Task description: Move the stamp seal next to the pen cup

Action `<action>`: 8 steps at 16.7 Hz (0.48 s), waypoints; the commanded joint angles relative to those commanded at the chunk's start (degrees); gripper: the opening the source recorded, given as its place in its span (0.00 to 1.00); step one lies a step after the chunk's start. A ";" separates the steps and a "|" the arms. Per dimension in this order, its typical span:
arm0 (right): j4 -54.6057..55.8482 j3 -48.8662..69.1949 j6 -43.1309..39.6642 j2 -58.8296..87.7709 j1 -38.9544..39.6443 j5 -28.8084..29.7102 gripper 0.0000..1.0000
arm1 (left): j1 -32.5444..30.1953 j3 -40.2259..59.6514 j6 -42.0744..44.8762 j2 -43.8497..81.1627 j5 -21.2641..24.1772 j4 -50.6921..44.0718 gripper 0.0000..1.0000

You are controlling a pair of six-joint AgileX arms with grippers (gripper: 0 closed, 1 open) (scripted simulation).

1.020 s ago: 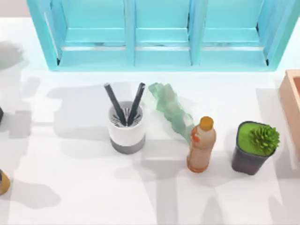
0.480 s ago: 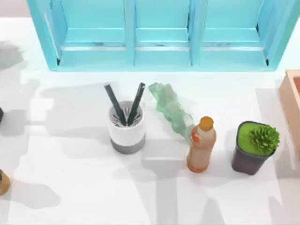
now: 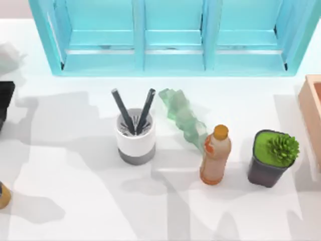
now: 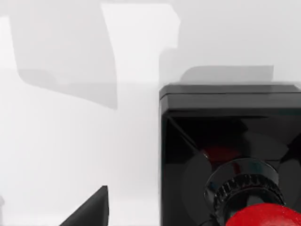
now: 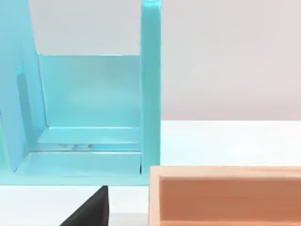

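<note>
While I watch the left wrist view, the stamp seal (image 4: 230, 155) sits close below my left arm's camera, black square base on the white table (image 4: 70, 141), red knob nearest the lens. From above, a black block (image 3: 6, 100) shows at the table's left edge, well apart from the pen cup (image 3: 135, 138), which stands upright near the middle with two black pens (image 3: 133, 113). I cannot tell how either end effector stands. An orange bottle (image 3: 215, 155) and a potted plant (image 3: 273, 158) stand to the cup's right.

pen cup (image 3: 135, 136) beside green crumpled wrap (image 3: 183, 117)
</note>
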 joint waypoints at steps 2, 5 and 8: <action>0.00 0.00 0.00 0.00 0.00 0.00 1.00 | 0.00 -0.09 0.00 0.02 0.00 0.10 1.00; 0.00 0.00 0.00 0.00 0.00 0.00 1.00 | 0.00 -0.09 0.00 0.02 0.00 0.10 0.92; 0.00 0.00 0.00 0.00 0.00 0.00 1.00 | 0.00 -0.09 0.00 0.02 0.00 0.10 0.70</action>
